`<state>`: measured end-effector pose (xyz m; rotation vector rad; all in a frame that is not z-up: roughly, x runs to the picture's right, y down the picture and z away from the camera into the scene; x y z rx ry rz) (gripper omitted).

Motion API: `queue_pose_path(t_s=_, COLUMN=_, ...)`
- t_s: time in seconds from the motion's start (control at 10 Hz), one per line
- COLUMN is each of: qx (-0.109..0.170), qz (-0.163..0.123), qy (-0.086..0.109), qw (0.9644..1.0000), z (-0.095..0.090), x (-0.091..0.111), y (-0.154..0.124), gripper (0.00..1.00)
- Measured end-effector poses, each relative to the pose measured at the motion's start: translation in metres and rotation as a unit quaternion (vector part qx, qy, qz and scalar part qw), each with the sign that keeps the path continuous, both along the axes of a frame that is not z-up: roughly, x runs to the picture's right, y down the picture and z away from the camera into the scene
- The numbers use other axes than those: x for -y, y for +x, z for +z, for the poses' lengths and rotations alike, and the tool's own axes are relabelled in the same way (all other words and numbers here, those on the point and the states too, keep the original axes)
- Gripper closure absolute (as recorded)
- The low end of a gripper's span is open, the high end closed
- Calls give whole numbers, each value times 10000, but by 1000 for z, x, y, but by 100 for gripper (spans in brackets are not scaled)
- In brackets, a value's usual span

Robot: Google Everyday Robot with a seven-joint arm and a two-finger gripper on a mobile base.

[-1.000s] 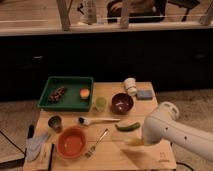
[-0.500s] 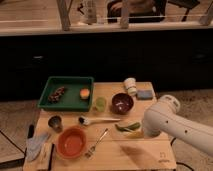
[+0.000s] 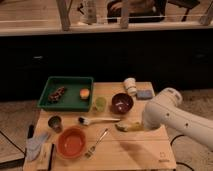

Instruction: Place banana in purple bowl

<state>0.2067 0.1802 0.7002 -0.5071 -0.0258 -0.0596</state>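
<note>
The purple bowl (image 3: 122,103) stands upright at the middle right of the wooden table (image 3: 135,155). The pale-yellow banana (image 3: 133,127) sticks out to the left from my gripper (image 3: 141,128), a little in front of and to the right of the bowl. It hangs well above the table and casts a shadow below. My gripper is shut on the banana's right end and is largely hidden by my white arm (image 3: 170,117), which reaches in from the right.
A green curved vegetable (image 3: 120,126) lies by the banana's left tip. An orange bowl (image 3: 72,142), a fork (image 3: 97,142) and a brush (image 3: 97,120) are at the front left. A green tray (image 3: 67,102), green cup (image 3: 100,103), white cup (image 3: 130,85) and blue sponge (image 3: 145,94) stand behind.
My arm has carried the banana from near the table's front edge back and up towards the purple bowl. It is now beside the green vegetable.
</note>
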Motion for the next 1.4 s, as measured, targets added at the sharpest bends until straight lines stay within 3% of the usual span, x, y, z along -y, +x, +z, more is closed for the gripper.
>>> queue_pose_path(t_s=0.7, qx=24, qz=150, qy=242, qw=9996, z=8, x=42, y=-1, gripper=96)
queue_pose_path(t_s=1.4, qx=-24, qz=316, qy=347, qw=9989, z=22, x=76, y=2, gripper=96)
